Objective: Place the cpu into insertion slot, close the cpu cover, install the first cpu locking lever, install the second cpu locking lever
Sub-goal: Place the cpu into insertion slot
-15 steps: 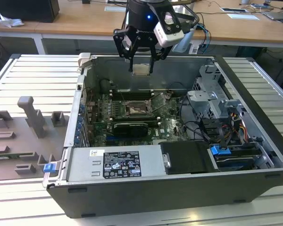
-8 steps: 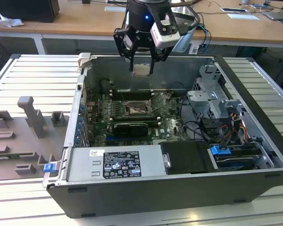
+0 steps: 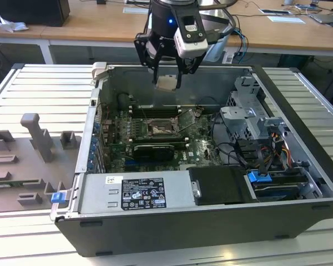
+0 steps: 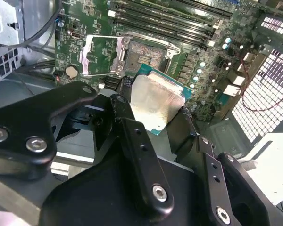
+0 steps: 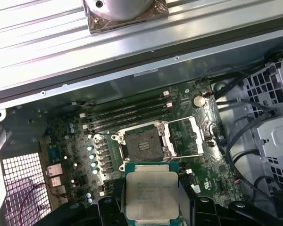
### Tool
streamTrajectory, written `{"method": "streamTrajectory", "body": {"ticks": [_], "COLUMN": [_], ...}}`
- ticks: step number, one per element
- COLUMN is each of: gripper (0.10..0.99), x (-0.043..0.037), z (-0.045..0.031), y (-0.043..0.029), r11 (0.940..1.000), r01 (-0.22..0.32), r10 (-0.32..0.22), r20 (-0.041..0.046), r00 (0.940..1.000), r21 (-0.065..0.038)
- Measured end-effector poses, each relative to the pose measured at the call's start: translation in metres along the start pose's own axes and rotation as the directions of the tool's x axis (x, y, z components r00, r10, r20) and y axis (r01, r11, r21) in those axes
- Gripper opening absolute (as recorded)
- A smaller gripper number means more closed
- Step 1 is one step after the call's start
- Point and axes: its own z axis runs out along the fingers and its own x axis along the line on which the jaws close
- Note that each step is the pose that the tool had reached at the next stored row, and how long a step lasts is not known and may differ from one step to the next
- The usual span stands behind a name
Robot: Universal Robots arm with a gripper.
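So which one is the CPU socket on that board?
Inside the open black computer case lies a green circuit board. Beside its long narrow black memory slots sits the insertion slot: square, dark-centred, silver-rimmed, its silver frame cover lying open.

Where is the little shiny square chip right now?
In the exterior view the cpu is pinched in the gripper, held up above the open computer case, not yet in the insertion slot.

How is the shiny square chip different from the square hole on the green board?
The cpu has a pale silvery top; the insertion slot is dark in the middle. The cpu is up in the air, held by the end effector; the insertion slot sits fixed in the green board below. Both are square.
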Motion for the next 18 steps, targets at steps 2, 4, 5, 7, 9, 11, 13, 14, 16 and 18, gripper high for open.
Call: {"method": "streamTrajectory", "body": {"ticks": [2,4,5,7,9,11,13,14,16,18], "gripper": [0.541,0.541,0.541,0.541,0.541,0.541,0.541,0.541,0.541,0.541], "x": [0.0,-0.0001,-0.0001,-0.0002,-0.0001,-0.0002,-0.0002,-0.0002,-0.0002,-0.0002], "z": [0.0021,0.005,0.0066,0.0076,0.008,0.0085,0.0089,0.009,0.0093,0.0095], "y": [-0.0002,-0.0004,-0.0006,-0.0007,-0.0007,-0.0008,-0.0008,-0.0008,-0.0008,-0.0008], "r11": [1.0,1.0,1.0,1.0,0.9991,0.9962,0.9925,0.9913,0.9878,0.9847], "r01": [0.0,0.0,0.0,-0.01,-0.043,-0.087,-0.122,-0.132,-0.156,-0.175], "r10": [0.0,0.0,0.0,0.01,0.043,0.087,0.122,0.132,0.156,0.174], "r20": [-0.0004,-0.0004,-0.0004,0.0013,0.0043,0.0085,0.0121,0.0131,0.0157,0.0181], "r00": [1.0,1.0,1.0,1.0,0.9991,0.9962,0.9924,0.9912,0.9877,0.9845], "r21": [0.0,0.0,0.0,0.0,-0.001,-0.001,-0.001,-0.001,0.0,0.001]}}
